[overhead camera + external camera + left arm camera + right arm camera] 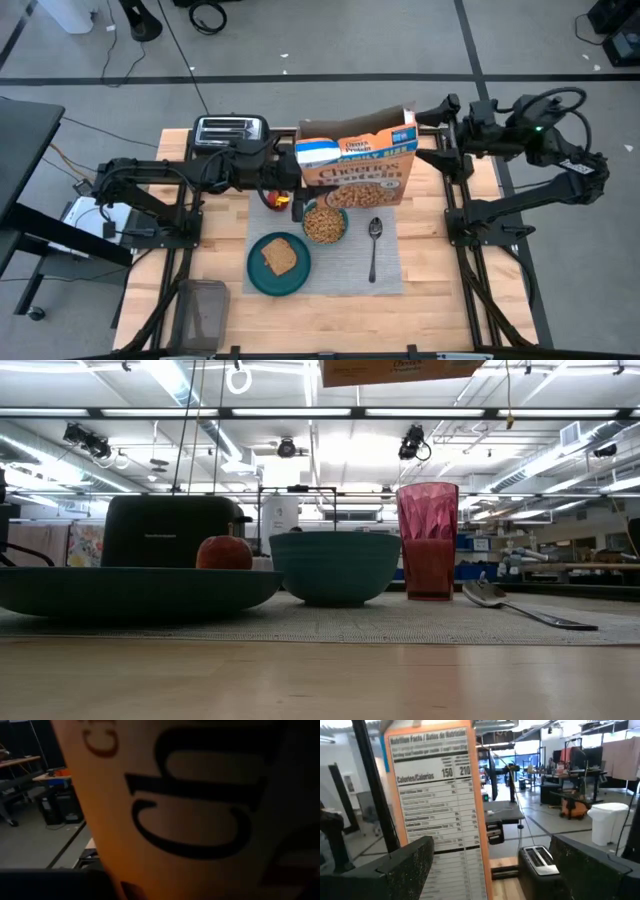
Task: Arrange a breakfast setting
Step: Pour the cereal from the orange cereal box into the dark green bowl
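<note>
The orange-yellow Cheerios box (355,165) hangs high over the placemat's far edge, its printed face up and its top flaps open; its underside (400,370) shows in the low view. My left gripper (292,187) is shut on the box's left end. My right gripper (495,865) stands open just off the box's right end, facing the nutrition panel (437,795). On the grey placemat (385,275) stand a teal bowl (325,222) of cereal, a teal plate (255,275) with toast (279,257), and a spoon (374,245). The apple (224,552) and pink cup (428,540) show in the low view. My left gripper holds the Cheerios box at its left end (305,185), coming level from the table's left. The box fills the left wrist view and hides the fingers, so the kind of hold cannot be told. The box is lifted clear of the table.
A black toaster (230,130) stands at the table's far left. A dark container (203,310) sits near the front left edge. Bare wood lies along the near edge and to the right of the placemat.
</note>
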